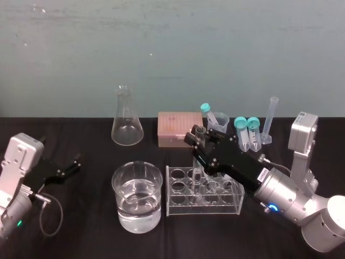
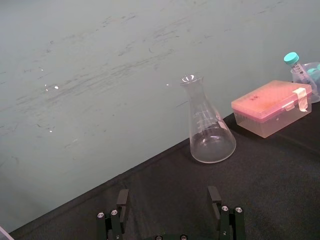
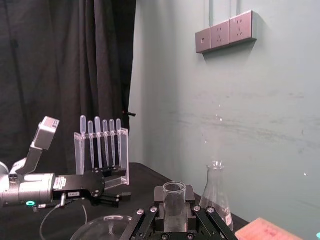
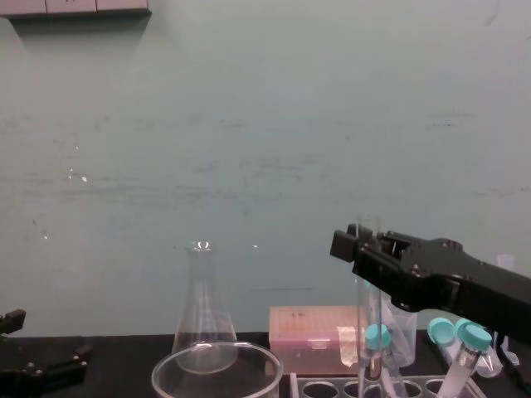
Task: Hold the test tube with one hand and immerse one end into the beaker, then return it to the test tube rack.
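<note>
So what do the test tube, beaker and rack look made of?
The test tube, gripped by the right gripper at the test tube rack: clear, glossy, thin-walled, likely glass. The beaker: thick clear wall, bright rim highlights, probably glass. The rack: whitish, slightly cloudy flat panels, looks like plastic. The left gripper idles open at left.

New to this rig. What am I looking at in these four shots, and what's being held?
A two-armed robot at a black table. One picture looks down from its head, one forward from its chest, one from each wrist. The right gripper is shut on the test tube, upright over the rack; whether its bottom sits in a hole is unclear. The left gripper is open, idle at the left. A beaker of clear liquid stands beside the rack; a flask, pink box and capped tubes behind.
</note>
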